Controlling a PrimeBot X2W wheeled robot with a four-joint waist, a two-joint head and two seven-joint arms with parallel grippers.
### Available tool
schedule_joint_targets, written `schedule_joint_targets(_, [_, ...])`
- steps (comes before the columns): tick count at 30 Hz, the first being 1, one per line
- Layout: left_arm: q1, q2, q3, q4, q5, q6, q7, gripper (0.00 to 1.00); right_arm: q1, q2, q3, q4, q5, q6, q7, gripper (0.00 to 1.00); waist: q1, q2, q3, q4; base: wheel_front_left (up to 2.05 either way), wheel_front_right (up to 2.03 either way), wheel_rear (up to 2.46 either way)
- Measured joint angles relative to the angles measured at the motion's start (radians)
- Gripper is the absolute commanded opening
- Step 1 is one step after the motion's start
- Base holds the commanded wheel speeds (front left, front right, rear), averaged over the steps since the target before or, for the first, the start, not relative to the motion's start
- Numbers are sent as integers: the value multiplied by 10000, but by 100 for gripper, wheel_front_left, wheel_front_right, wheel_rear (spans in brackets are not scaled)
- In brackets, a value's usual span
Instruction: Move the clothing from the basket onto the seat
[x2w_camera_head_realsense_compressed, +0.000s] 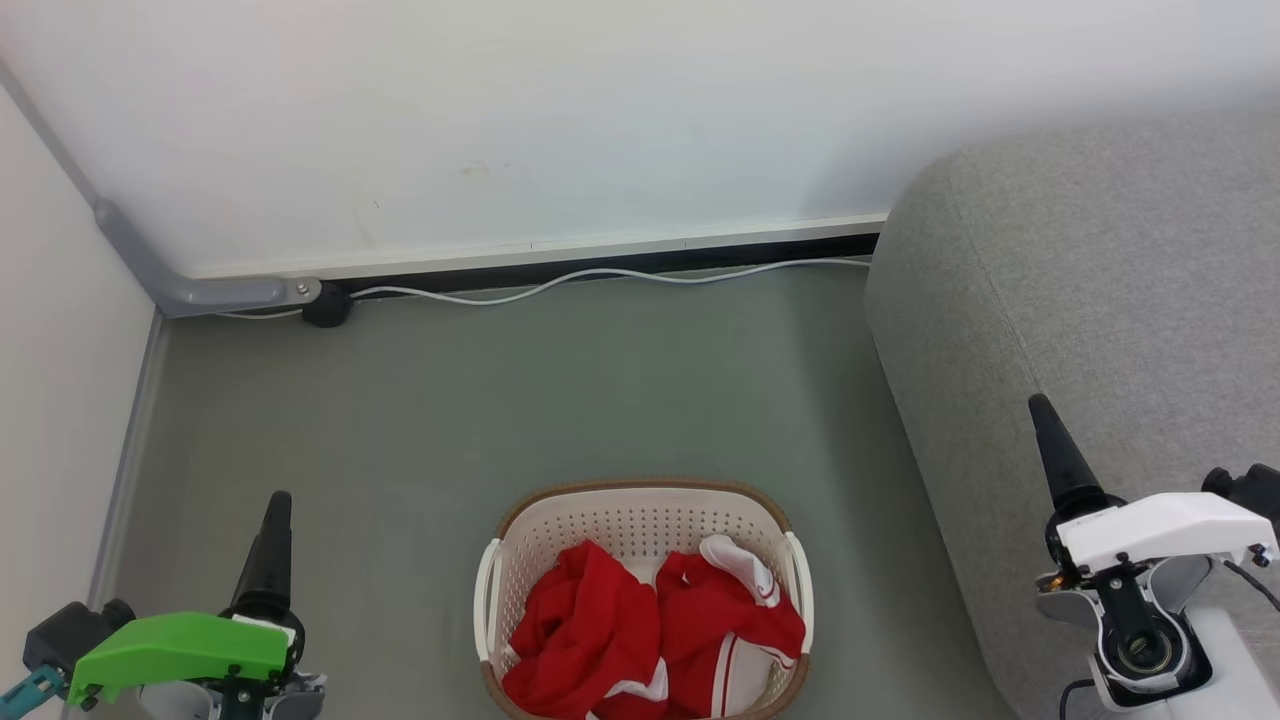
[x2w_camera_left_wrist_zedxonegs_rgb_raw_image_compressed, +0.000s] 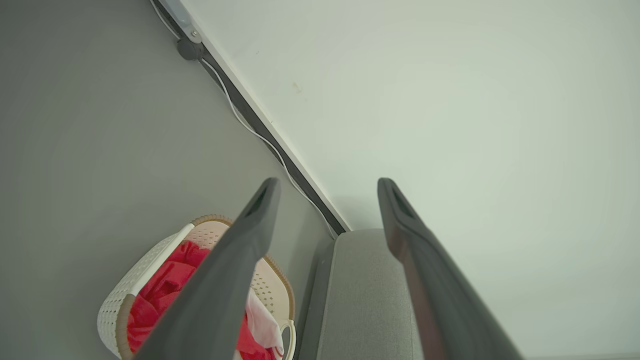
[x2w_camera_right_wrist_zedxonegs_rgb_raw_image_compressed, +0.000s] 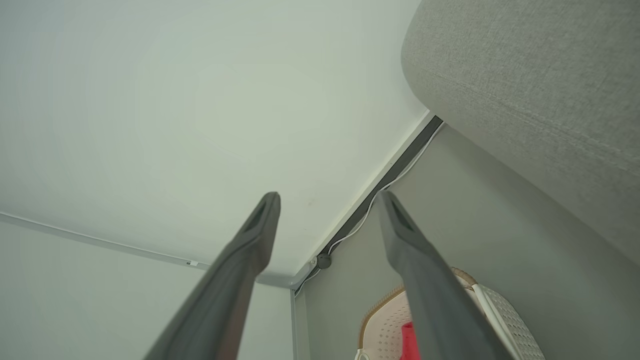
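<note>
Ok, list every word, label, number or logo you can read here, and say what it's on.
No text can be read anywhere.
The bright red sports clothing shows white trim, no lettering facing the cameras.
The cream-white perforated plastic basket has plain walls; its bottom is hidden under the clothing.
The light-grey fabric sofa is plain.

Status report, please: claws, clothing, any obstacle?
Left claw open, right claw open, both empty. Red clothing in laundry basket. Sofa to its right; no obstacle seen.

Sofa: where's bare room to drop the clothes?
The sofa top is bare from its rounded corner by the wall down to the right gripper. The floor between basket and cable is bare too. Crowded: inside the basket, full of clothes.
</note>
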Motion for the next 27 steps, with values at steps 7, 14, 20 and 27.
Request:
schedule_joint_targets(7, [1, -6, -69, -228, 1057, 96, -205, 100, -1, -36, 357, -38, -988, -228, -238, 100, 0, 0, -2, -3, 0, 0, 0])
schedule_joint_targets(14, [19, -46, -142, -387, 1925, 111, -468, 100, -3, -54, 692, -75, -1956, -389, -476, 100, 0, 0, -5, -12, 0, 0, 0])
schedule_joint_targets(20, [111, -123, -171, -545, 2798, 192, -679, 100, -3, -81, 991, -90, -2777, -514, -683, 100, 0, 0, -14, -22, 0, 0, 0])
schedule_joint_targets(27, [259, -148, -230, -677, 3710, 192, -909, 100, -3, -136, 1352, -102, -3708, -646, -940, 100, 0, 0, -6, -37, 0, 0, 0])
